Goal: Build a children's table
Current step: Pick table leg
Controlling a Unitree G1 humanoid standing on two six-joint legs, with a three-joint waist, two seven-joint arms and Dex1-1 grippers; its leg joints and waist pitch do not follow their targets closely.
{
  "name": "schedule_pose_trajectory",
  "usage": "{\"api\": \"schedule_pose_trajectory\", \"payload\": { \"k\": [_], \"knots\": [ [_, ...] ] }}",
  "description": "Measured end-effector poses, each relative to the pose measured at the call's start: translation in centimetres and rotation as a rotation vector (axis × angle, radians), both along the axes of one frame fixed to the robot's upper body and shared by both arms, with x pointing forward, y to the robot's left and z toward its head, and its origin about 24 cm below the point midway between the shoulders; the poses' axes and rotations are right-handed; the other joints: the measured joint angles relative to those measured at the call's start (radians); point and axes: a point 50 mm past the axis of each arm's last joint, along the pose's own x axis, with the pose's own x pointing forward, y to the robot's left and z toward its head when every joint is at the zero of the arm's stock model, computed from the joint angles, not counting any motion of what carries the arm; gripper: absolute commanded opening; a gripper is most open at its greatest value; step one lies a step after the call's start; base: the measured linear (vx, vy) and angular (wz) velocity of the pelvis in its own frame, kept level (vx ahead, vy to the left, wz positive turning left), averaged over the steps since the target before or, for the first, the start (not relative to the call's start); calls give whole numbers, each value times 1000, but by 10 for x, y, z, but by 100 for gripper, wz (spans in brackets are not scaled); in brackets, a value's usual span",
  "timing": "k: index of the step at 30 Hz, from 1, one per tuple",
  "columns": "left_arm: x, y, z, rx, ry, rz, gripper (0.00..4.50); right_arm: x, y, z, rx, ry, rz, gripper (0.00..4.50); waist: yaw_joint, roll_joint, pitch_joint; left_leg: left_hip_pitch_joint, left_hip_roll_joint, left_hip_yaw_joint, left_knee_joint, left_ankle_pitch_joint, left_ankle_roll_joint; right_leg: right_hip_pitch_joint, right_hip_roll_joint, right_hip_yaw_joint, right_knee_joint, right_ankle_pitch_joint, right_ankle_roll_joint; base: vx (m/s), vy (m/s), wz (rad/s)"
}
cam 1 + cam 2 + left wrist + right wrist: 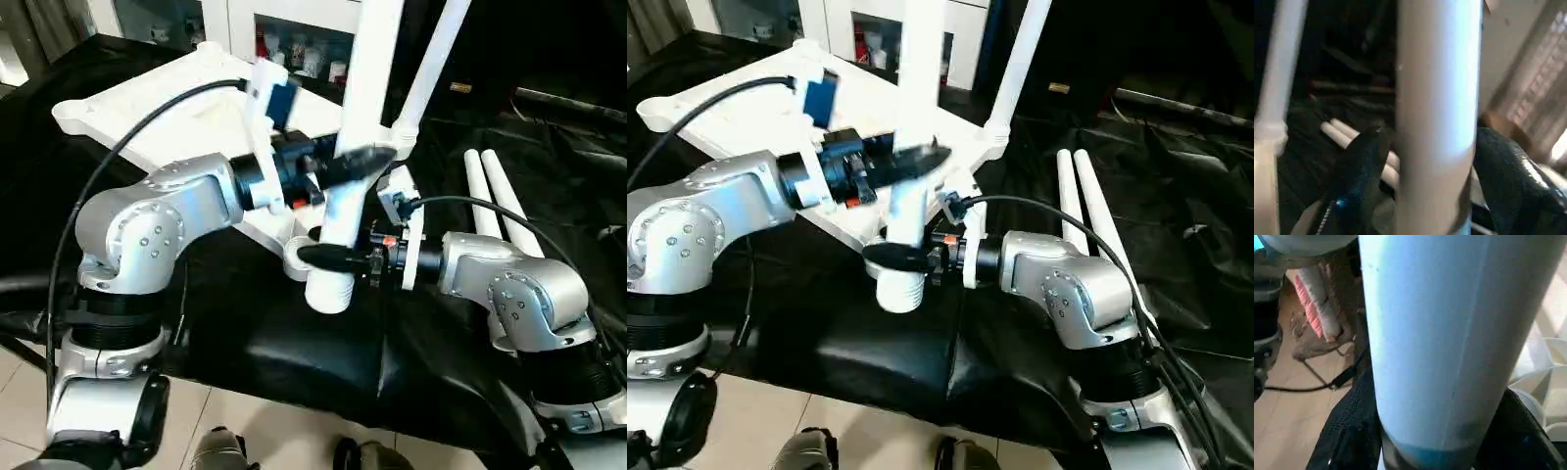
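The children's table top [176, 108] lies underside up on black cloth. One white leg [431, 59] stands in its far right corner socket. A second leg [370, 78] is held upright over the near corner socket [292, 260], its ribbed lower end [328, 292] just in front of it. My right gripper [333, 257] is shut on this leg low down. My left gripper [358, 164] straddles the leg higher up, and its fingers [1359, 166] stand a little off the tube [1437, 107].
Two loose white legs [500, 196] lie side by side on the cloth at the right. A white cabinet with glass-fronted shelves [294, 44] stands behind the table top. Black cables run from both arms, and tiled floor shows at the near edge.
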Motion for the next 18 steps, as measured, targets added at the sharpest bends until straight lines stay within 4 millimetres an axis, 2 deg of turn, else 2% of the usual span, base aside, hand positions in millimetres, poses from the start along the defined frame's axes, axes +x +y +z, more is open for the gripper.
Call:
{"api": "schedule_pose_trajectory", "payload": {
  "k": [2, 5, 7, 10, 12, 14, 16, 18],
  "knots": [
    [0, -1, 4, -51, -24, 3, 328, 1, 0, 0, 15, -1, -18, 191, 0, 0, 0, 0, 0, 0, 0, 0, 0, 0, 0, 0, 0, 0, 0, 0, 0, 0],
    [1, -2, 13, -237, -22, 11, 328, 5, -3, 4, 60, -7, -87, 191, 2, 1, -1, 0, 0, 0, 1, 0, 0, 0, 0, 0, 0, 1, -1, 0, 0, 0],
    [5, 4, 20, -366, -19, 59, 328, 8, -9, 9, 103, -12, -148, 190, 3, 1, -1, 0, 0, 0, 1, 0, 0, 0, 0, 0, 0, 1, -1, 0, 0, 0],
    [10, 15, 22, -427, -16, 151, 328, 12, -21, 12, 113, -24, -260, 190, 2, 7, -4, 0, 0, 0, 1, 0, 0, 0, 0, 0, 0, 1, -1, 0, 0, 0],
    [15, 24, 16, -328, -49, 275, 328, 11, -29, 11, 101, -38, -334, 190, 1, 15, -9, 0, 0, -1, 1, 0, 0, 1, 0, 0, -1, -1, 2, 0, 0, 0],
    [25, 40, -7, -77, -83, 456, 328, 11, -37, 7, 39, -63, -428, 190, -2, 29, -17, 0, -1, -1, 0, 0, 0, 1, 0, 1, -2, -3, 8, 0, 0, 0],
    [32, 52, -32, 136, -106, 530, 328, 13, -44, 2, -15, -86, -517, 190, -5, 32, -19, 1, -1, -2, -1, 0, 0, 0, 1, 0, -2, -3, 9, 0, 0, 0],
    [32, 56, -51, 306, -126, 494, 328, 15, -48, 2, -44, -115, -572, 190, -8, 32, -18, 0, -1, -3, -2, 0, 0, 0, 1, 0, -2, -3, 9, 0, 0, 0]
  ]
}}
